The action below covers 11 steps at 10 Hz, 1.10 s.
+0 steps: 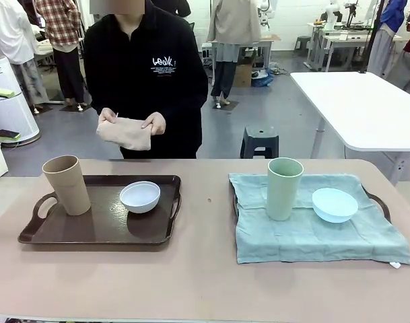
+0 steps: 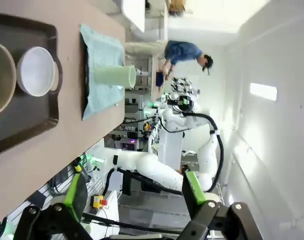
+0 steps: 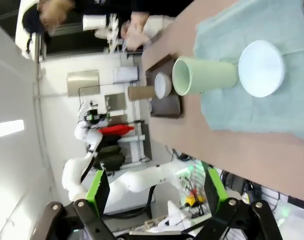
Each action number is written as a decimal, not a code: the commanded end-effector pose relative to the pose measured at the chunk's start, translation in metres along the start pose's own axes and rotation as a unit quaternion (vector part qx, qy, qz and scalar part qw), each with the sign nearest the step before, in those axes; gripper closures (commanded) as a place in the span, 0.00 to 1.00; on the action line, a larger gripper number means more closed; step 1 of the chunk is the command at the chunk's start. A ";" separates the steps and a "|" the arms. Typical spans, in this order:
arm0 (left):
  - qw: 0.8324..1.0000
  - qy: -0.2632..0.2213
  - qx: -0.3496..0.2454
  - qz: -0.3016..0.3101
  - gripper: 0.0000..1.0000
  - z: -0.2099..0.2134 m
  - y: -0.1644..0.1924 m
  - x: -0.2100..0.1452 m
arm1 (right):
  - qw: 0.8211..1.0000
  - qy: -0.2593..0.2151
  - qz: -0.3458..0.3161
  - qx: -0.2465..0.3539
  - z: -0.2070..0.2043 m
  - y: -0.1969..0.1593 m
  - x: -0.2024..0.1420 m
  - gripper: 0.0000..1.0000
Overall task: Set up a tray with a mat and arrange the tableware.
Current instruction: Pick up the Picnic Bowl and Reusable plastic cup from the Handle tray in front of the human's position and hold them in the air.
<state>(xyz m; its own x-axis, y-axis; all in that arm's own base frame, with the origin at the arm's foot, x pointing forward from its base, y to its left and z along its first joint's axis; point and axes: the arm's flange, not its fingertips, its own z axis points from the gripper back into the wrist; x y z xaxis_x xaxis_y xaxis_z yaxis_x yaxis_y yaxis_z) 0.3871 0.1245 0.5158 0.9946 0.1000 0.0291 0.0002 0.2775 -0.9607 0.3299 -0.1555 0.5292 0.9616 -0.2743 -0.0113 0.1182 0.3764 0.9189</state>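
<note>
On the left, a dark brown tray [image 1: 97, 229] carries a tan tumbler [image 1: 66, 184] and a white bowl [image 1: 140, 196]. To the right, a teal mat [image 1: 312, 232] covers a second tray [image 1: 378, 202]; a pale green tumbler [image 1: 284, 188] and a light blue bowl [image 1: 334, 204] stand on it. Across the table, a person holds a folded beige mat [image 1: 125, 132] in both hands. My left gripper [image 2: 134, 194] is open and holds nothing, back from the table's near edge. My right gripper [image 3: 156, 192] is likewise open and off the table, facing the green tumbler [image 3: 204, 76] and blue bowl [image 3: 261, 67].
The tan tabletop [image 1: 205, 269] is bare between the two trays and along the near edge. A white table [image 1: 366, 108] and a dark stool [image 1: 260, 141] stand behind on the right. Other people stand farther back.
</note>
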 end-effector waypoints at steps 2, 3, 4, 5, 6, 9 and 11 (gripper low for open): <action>0.995 -0.014 0.042 0.091 0.00 -0.003 0.009 -0.008 | 0.999 0.030 -0.011 0.028 -0.012 -0.014 -0.011 0.00; 0.999 -0.020 0.020 0.031 0.00 0.003 0.005 0.003 | 1.000 -0.017 -0.003 -0.010 0.000 -0.004 0.002 0.00; 0.999 -0.020 0.020 0.031 0.00 0.003 0.005 0.003 | 1.000 -0.017 -0.003 -0.010 0.000 -0.004 0.002 0.00; 0.999 -0.020 0.020 0.031 0.00 0.003 0.005 0.003 | 1.000 -0.017 -0.003 -0.010 0.000 -0.004 0.002 0.00; 0.999 -0.020 0.020 0.031 0.00 0.003 0.005 0.003 | 1.000 -0.017 -0.003 -0.010 0.000 -0.004 0.002 0.00; 0.999 -0.020 0.020 0.031 0.00 0.003 0.005 0.003 | 1.000 -0.017 -0.003 -0.010 0.000 -0.004 0.002 0.00; 0.999 -0.020 0.020 0.031 0.00 0.003 0.005 0.003 | 1.000 -0.017 -0.003 -0.010 0.000 -0.004 0.002 0.00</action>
<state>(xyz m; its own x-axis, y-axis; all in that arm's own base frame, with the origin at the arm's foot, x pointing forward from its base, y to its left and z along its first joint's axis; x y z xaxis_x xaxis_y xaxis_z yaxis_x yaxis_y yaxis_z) 0.3892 0.1300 0.5106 0.9860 0.1629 -0.0351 -0.0866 0.3206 -0.9433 0.3299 -0.1566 0.5255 0.9545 -0.2980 -0.0084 0.1283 0.3854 0.9138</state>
